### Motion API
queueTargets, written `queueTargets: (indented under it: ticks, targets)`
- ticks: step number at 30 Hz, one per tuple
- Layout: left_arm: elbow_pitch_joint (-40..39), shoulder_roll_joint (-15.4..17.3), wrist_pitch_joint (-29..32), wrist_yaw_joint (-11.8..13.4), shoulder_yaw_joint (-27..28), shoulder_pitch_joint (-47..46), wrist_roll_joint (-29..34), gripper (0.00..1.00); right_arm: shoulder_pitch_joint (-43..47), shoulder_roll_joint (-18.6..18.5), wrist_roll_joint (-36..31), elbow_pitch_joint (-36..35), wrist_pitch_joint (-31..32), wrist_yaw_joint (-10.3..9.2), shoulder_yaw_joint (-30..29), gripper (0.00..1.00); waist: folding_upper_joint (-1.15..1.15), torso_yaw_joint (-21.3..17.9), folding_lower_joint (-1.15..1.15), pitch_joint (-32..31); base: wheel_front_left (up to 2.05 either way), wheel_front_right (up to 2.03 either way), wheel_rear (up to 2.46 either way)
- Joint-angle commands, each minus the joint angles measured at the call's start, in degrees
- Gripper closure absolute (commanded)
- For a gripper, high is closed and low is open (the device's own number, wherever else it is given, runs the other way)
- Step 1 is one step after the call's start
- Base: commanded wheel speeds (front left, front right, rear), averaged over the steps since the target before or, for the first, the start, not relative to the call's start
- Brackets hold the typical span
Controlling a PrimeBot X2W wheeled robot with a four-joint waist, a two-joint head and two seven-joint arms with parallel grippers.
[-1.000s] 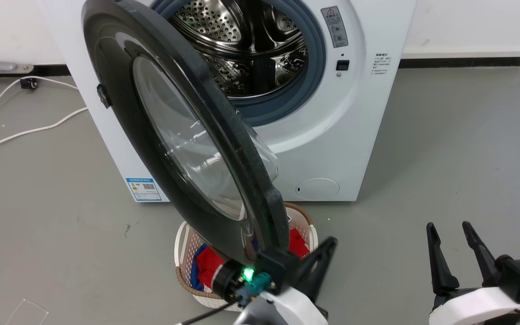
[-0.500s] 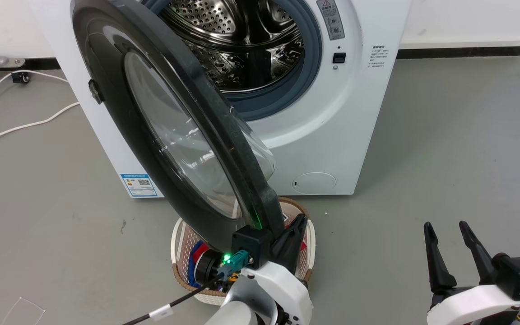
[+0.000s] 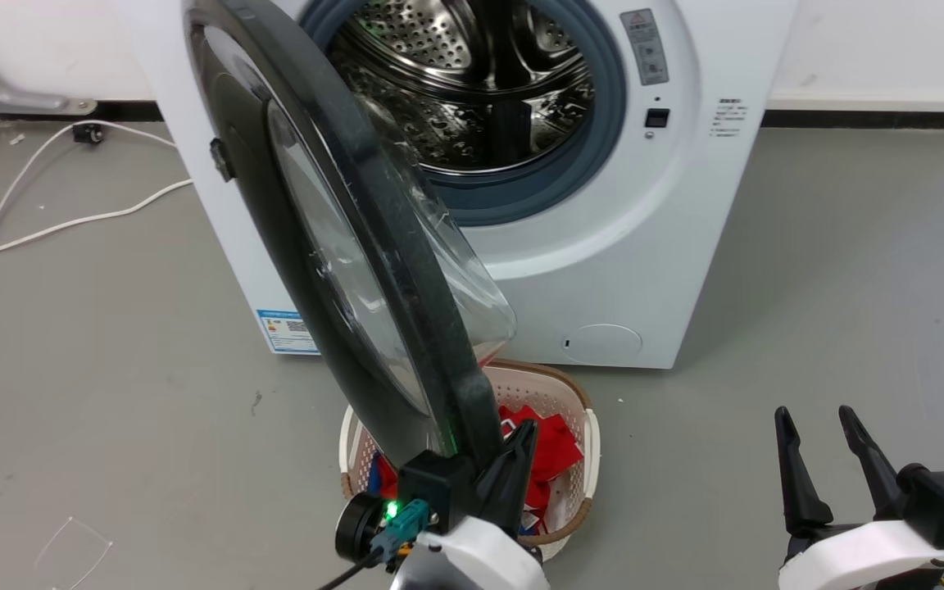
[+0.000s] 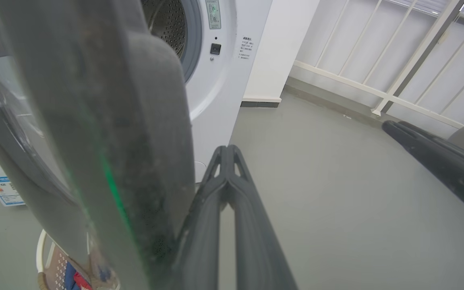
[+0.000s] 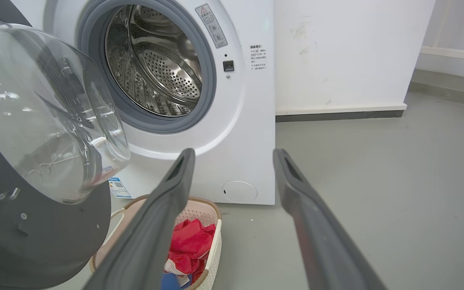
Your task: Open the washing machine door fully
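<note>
- The washing machine door (image 3: 341, 246) hangs from the robot's-left side of the washing machine (image 3: 644, 246). It is swung well out from the front and stands nearly edge-on in the head view, with its clear glass bowl bulging toward the machine's opening.
- The steel drum (image 3: 472, 90) and the grey-blue gasket (image 3: 570, 172) around it are exposed.
- The left claw (image 3: 525, 434) is in front of the machine, at the door's outer end. In the left wrist view its fingertips are pressed together with nothing between them (image 4: 226, 150). The paired fingers lie just beside the black rim (image 4: 115, 121), on the side where the bowl bulges; I cannot tell whether they touch it.
- The right claw (image 3: 813, 414) is farther out from the machine, toward its right. Its fingers are spread wide and empty, and they point at the machine's front (image 5: 234, 153).
- A cream laundry basket (image 3: 593, 434) holding red cloth (image 3: 550, 447) sits on the floor just in front of the machine, beneath the door's outer end.
- A blue label (image 3: 288, 328) is at the machine's lower left corner, and a round filter cap (image 3: 603, 342) is low on its right.
</note>
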Motion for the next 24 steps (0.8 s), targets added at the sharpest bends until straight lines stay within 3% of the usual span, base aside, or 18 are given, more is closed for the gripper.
queueTargets:
  ticks: [1, 8, 24]
  targets:
    - [-1.05, 2.25, -0.20, 1.49, 1.40, 0.89, 0.37, 1.00, -0.10, 0.13, 0.18, -0.01, -0.04, -0.01, -0.02, 0.00, 0.00, 1.33, 0.00, -0.23, 0.00, 0.00, 0.00]
    - [-8.81, 4.00, 0.93, 3.08, -0.38, 5.45, 1.27, 1.00, -0.03, 0.12, -0.01, -0.42, 0.07, -0.01, 0.01, 0.00, 0.00, 5.67, 0.00, -0.17, 0.00, 0.00, 0.00]
    - [-16.84, 7.67, -0.33, 9.21, 4.27, 10.93, 1.05, 1.00, -0.43, 0.10, -0.76, -2.49, 0.65, -0.01, -0.61, 0.00, 0.00, 15.81, 0.00, 1.45, 0.00, 0.00, 0.00]
